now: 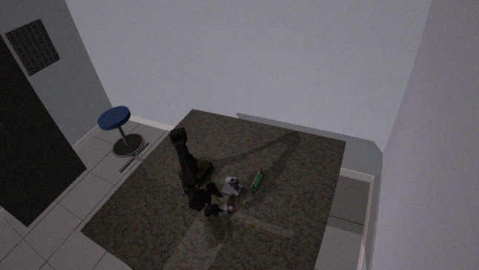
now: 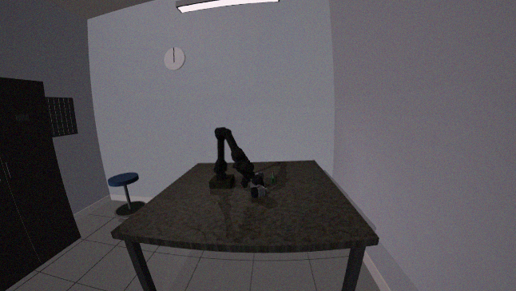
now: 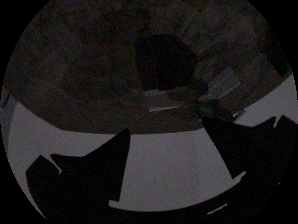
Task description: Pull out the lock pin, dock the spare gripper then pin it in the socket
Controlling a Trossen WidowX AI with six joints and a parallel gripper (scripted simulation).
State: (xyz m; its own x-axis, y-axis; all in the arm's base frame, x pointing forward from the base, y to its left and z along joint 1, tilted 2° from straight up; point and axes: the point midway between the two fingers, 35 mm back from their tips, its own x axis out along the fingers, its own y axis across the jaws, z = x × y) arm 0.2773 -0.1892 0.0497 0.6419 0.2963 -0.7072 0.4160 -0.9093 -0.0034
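Note:
The mount [image 1: 231, 187] [image 3: 223, 84], a pale block with an upright socket, stands on the table. The spare gripper [image 1: 223, 211] [image 2: 261, 192] [image 3: 165, 62] lies on its side beside the mount, with a dark body and a pale collar. A narrow green holder [image 1: 256, 180] [image 2: 273, 178] [image 3: 205, 110] with a reddish end stands on the mount's other side. I cannot make out the lock pin. My gripper [image 1: 219, 202] [image 2: 252, 184] [image 3: 167, 126] is open and empty, low by the spare gripper. One finger overlaps its dark body in the top view; contact cannot be told.
The arm's base [image 1: 202, 171] [image 2: 221, 183] stands on the dark mottled table [image 1: 289, 196] [image 2: 303, 224], left of the mount. The mount is close beside my nearer finger. A blue stool [image 1: 114, 118] [image 2: 123, 179] stands on the floor, off the table's left side.

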